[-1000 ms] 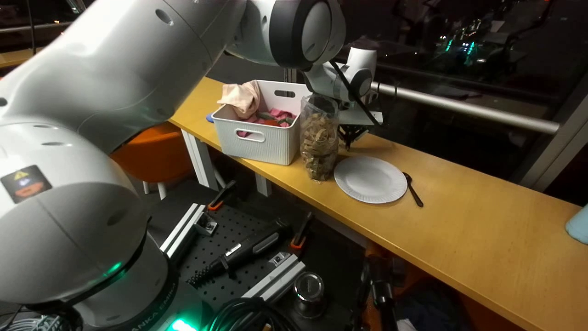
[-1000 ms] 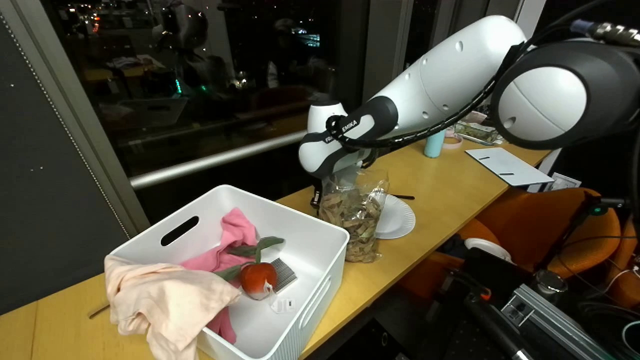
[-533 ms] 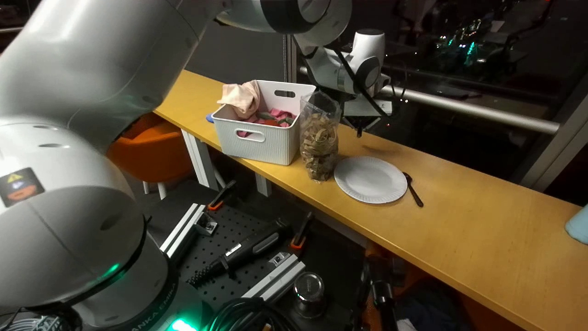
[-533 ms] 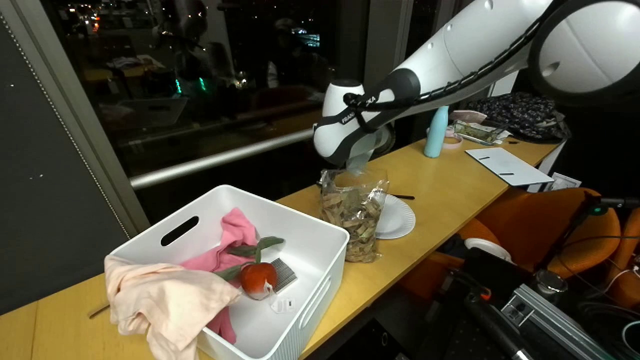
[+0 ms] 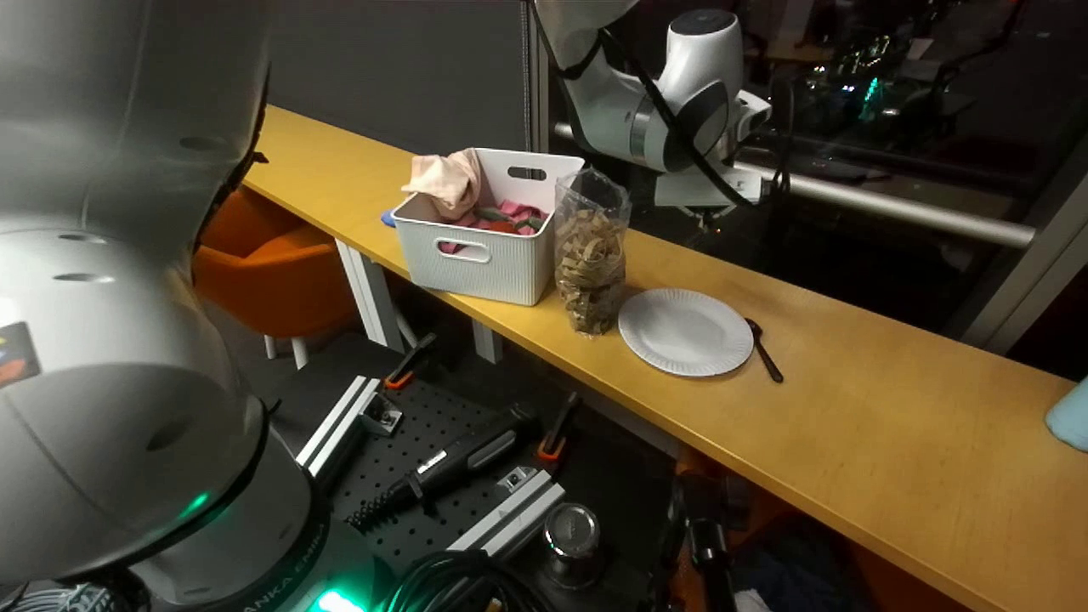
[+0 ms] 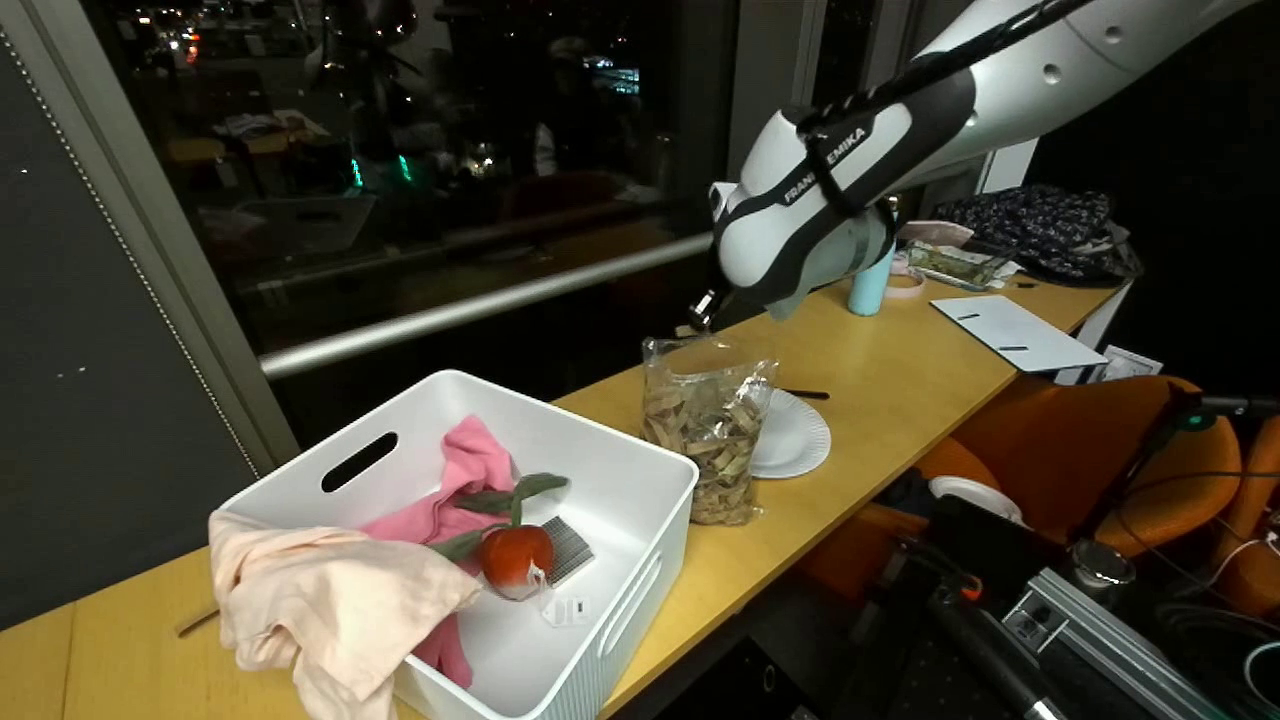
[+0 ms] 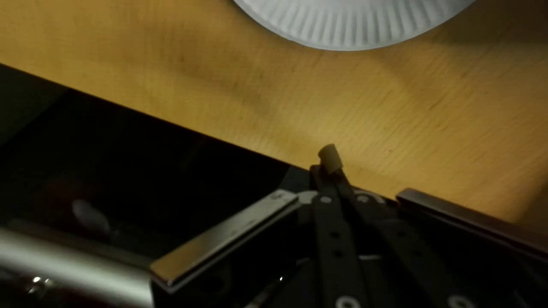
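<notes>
The gripper [image 7: 329, 174] clamps a tan piece [image 7: 330, 158] (small, curved), jutting from its tips.

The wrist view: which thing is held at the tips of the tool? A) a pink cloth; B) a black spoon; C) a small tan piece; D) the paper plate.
C, because a small tan piece sticks out between the closed tips of the tool, while the paper plate lies apart from it.
</notes>
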Controlling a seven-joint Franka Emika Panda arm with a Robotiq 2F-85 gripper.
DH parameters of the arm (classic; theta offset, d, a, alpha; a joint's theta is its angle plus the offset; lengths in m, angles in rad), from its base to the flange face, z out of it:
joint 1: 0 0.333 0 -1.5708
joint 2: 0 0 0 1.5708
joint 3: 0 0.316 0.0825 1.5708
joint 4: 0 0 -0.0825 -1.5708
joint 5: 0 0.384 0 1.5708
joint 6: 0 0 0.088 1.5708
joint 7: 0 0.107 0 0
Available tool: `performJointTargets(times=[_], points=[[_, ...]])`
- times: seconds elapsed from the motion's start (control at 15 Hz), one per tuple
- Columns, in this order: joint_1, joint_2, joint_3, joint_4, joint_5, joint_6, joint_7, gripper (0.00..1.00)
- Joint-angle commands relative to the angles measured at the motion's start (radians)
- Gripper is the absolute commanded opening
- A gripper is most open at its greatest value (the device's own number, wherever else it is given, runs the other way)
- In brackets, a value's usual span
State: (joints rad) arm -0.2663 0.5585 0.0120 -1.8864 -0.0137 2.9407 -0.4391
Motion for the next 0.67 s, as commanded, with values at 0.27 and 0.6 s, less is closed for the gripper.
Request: performJointTargets(times=[0.27, 0.6], points=[[-0.17, -0.376, 0.138, -0.479, -0.006, 0.334, -0.057, 0.0], [-0.333, -0.602, 0.429, -0.591, 0.084, 0.168, -0.098, 0.0]])
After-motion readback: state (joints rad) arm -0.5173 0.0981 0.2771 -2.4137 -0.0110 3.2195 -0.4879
